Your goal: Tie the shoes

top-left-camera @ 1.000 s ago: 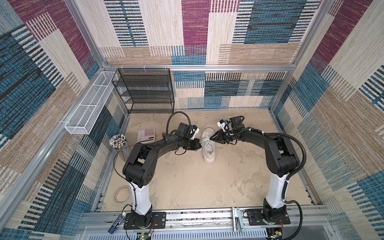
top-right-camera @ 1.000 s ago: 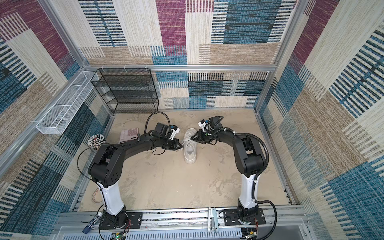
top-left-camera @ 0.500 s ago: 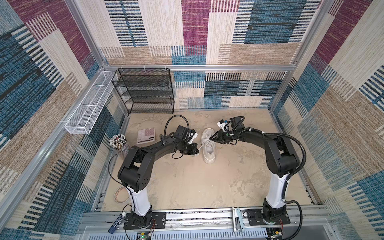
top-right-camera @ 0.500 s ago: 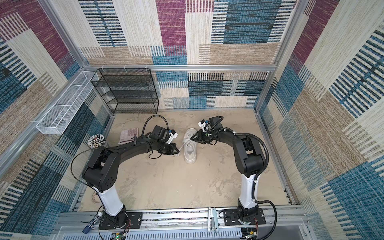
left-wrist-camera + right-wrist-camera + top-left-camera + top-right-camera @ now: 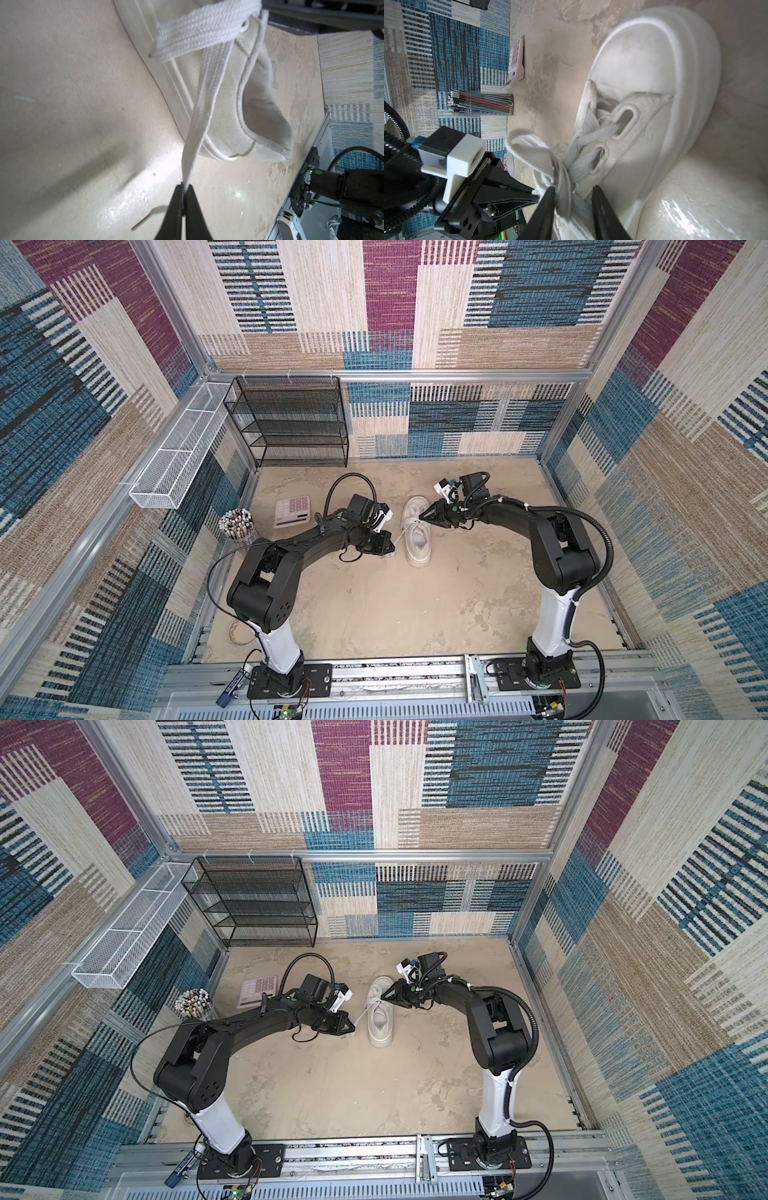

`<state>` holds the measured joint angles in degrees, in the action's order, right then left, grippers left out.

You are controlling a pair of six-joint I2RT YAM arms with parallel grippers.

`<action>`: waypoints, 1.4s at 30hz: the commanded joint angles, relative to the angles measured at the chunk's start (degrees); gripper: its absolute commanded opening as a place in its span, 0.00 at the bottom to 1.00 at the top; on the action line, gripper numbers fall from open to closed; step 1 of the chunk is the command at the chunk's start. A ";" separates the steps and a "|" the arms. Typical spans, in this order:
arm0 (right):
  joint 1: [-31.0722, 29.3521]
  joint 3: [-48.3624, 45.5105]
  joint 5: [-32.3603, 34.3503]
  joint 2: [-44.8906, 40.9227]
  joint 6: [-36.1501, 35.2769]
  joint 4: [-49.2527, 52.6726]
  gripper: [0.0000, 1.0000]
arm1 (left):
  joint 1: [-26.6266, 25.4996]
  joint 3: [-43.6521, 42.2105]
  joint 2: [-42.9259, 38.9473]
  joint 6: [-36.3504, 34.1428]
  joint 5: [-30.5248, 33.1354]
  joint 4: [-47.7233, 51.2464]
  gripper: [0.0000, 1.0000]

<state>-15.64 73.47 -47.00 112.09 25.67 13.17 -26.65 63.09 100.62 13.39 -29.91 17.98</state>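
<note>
Black arms (image 5: pixel 316 541), white base links (image 5: pixel 278 645), ribbed cables (image 5: pixel 610 556)

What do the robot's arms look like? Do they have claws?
Both arms are mostly black with white lower posts. The left arm and right arm each carry a looping ribbed black cable. The left pincer and right pincer are black and pointed, each beside a white camera block.

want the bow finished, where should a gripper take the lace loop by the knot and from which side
Probably the rounded free end of the loop, pinched across the lace's flat faces. It stands clear of the sneaker on the side facing the pencil cup, so come from that side; nearer the knot the strands crowd together.
</note>
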 commanded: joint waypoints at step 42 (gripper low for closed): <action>2.92 -5.01 -4.95 -1.53 2.47 -5.81 0.35 | 0.55 38.03 23.14 3.57 -5.52 6.33 0.45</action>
<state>-12.73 67.88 -50.22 110.02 27.83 9.72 -26.02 100.71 123.48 15.94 -35.40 23.40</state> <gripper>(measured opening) 0.360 0.469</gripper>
